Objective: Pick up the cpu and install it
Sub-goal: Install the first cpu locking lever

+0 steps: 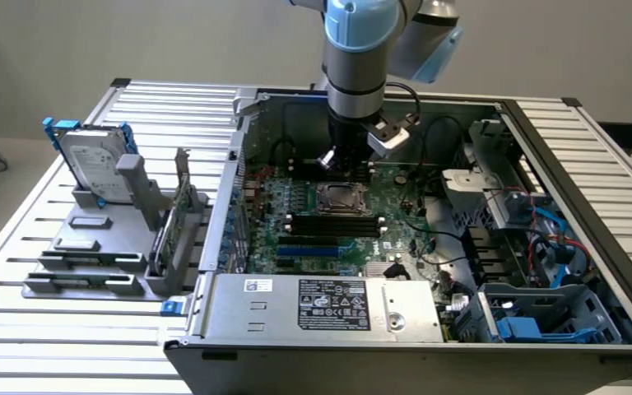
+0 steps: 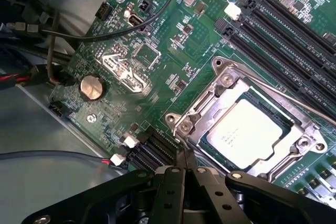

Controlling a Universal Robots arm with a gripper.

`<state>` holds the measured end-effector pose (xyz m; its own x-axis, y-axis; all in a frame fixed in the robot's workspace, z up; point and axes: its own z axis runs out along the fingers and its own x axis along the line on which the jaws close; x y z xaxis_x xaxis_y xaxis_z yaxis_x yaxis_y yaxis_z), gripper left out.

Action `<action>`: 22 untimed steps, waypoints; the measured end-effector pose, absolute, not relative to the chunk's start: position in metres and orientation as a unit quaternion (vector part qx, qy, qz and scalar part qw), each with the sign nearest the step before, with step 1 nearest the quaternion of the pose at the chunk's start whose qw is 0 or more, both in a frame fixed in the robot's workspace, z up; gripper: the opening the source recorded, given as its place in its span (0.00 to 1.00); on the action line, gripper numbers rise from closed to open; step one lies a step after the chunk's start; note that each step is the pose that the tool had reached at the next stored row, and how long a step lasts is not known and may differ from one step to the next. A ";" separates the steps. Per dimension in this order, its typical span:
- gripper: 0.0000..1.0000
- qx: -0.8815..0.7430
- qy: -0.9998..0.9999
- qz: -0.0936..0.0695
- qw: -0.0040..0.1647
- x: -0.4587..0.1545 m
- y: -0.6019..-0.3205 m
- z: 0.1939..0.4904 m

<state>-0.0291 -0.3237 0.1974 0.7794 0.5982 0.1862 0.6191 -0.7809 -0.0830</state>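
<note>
The cpu, a flat silvery square chip, lies inside the metal-framed socket of the green board, with the frame down around its edges. From the exterior view the cpu sits in the middle of the open computer case, just below the arm. My gripper is shut with nothing between its black fingers, and its tips hover close to one corner of the socket frame. In the exterior view my gripper hangs over the board right behind the socket.
Black memory slots run beside the socket. A silver hard drive with blue brackets stands in a grey fixture at the exterior view's left. A power supply closes the case front. Cables and a blue cage crowd the right.
</note>
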 end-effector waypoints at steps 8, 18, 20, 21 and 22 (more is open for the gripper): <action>0.11 -0.941 -0.323 -0.076 0.072 -0.029 -0.326 0.197; 0.11 -0.941 -0.318 -0.080 0.083 -0.029 -0.330 0.196; 0.11 -0.942 -0.316 -0.080 0.083 -0.029 -0.331 0.196; 0.11 -0.942 -0.315 -0.080 0.084 -0.029 -0.331 0.196; 0.11 -0.942 -0.315 -0.081 0.085 -0.029 -0.331 0.196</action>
<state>-0.0289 -0.3307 0.1957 0.7890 0.5790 0.2056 0.6064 -0.7877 -0.1089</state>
